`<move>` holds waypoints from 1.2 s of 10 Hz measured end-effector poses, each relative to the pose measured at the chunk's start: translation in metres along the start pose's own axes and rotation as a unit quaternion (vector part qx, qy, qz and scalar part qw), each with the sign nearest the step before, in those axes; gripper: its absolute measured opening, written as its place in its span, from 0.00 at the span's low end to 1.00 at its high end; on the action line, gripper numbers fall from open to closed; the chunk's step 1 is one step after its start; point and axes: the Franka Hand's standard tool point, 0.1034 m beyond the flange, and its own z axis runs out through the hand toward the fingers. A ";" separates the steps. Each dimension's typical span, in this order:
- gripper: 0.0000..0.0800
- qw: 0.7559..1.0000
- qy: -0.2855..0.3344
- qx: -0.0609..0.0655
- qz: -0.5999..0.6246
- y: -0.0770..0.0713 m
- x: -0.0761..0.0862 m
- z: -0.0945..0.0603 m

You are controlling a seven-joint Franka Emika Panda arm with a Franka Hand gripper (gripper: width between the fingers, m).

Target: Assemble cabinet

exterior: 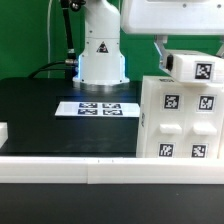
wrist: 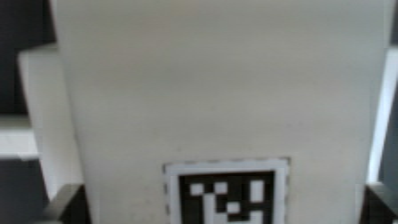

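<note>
The black counter [exterior: 40, 110] carries the cabinet [exterior: 180, 118] at the exterior view's right, upright near the front white rail [exterior: 60, 165]. The marker board [exterior: 97, 108] lies flat by the robot base [exterior: 102, 55]. Above the cabinet hangs a small tagged panel [exterior: 195, 67] — the fingers grip it.

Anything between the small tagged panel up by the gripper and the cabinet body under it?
Nothing visible: the small panel sits directly over the top of the cabinet body, with no other part between them.
</note>
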 end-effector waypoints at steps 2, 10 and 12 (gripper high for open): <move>0.71 1.000 0.004 -0.001 0.019 0.001 0.002 0.000; 0.71 0.867 0.013 0.030 0.498 0.005 0.001 -0.001; 0.71 0.789 0.009 0.037 0.613 -0.003 -0.004 0.005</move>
